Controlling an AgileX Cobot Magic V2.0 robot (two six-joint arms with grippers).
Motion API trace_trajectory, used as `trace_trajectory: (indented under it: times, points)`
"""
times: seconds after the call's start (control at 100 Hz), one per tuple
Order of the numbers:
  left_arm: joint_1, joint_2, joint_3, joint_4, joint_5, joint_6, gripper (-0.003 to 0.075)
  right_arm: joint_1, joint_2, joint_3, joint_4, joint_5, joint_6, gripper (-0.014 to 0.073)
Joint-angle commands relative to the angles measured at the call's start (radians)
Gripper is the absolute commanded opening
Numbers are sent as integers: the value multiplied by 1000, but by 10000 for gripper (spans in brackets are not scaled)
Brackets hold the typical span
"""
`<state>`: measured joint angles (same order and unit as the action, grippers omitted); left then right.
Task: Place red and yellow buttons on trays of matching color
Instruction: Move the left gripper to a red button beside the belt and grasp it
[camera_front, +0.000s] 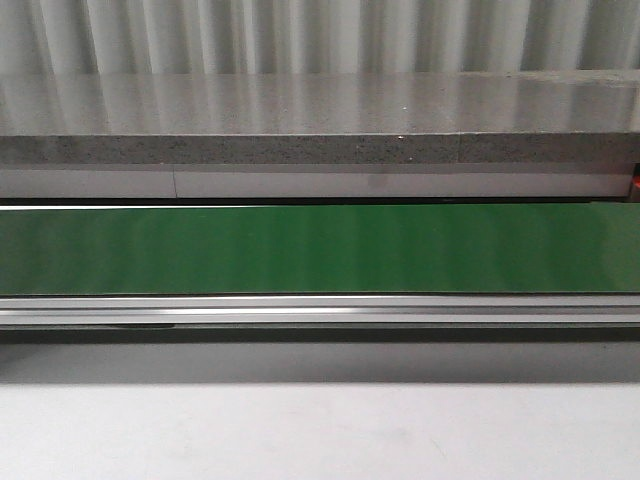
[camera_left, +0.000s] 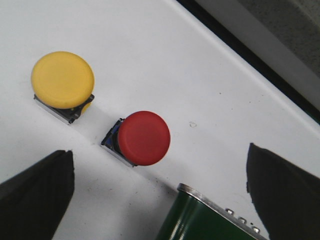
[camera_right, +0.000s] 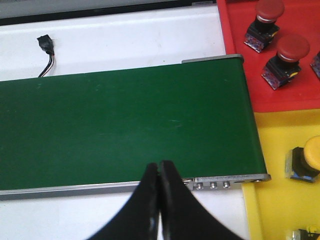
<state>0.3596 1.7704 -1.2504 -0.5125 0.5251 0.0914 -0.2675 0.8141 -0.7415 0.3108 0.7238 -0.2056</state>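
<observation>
In the left wrist view a red button (camera_left: 143, 138) and a yellow button (camera_left: 62, 80) stand upright on the white table, apart from each other. My left gripper (camera_left: 160, 192) hangs open above them, its black fingers (camera_left: 35, 192) wide on either side, nothing held. In the right wrist view a red tray (camera_right: 285, 55) holds at least three buttons (camera_right: 284, 59), and a yellow tray (camera_right: 280, 170) holds a yellow button (camera_right: 306, 160). My right gripper (camera_right: 160, 167) is shut and empty, over the near edge of the green belt. Neither gripper shows in the front view.
A green conveyor belt (camera_front: 320, 250) with a metal frame runs across the front view; its end (camera_left: 210, 220) lies close to the red button. Behind it is a grey stone ledge (camera_front: 320, 130). A small black connector with wires (camera_right: 46, 47) lies on the white table.
</observation>
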Motion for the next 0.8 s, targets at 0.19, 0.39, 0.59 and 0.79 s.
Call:
trace_trajectory:
  times: [0.19,0.39,0.59,0.79]
  points:
    - [1,45,-62,-27,-44,-28,670,2,-8,-26,12,-51,-9,-67]
    - [1,107,-105,-27,-44,-29,670,2,-8,-26,12,-51,-9,-67]
    - [1,150,-115,-25,-41,-29,669,2,-8,-26,12,-51,-9,-67]
    - [1,157,-115,-25,-41,-29,489,2,-8,-26,12,-51,-9,-67]
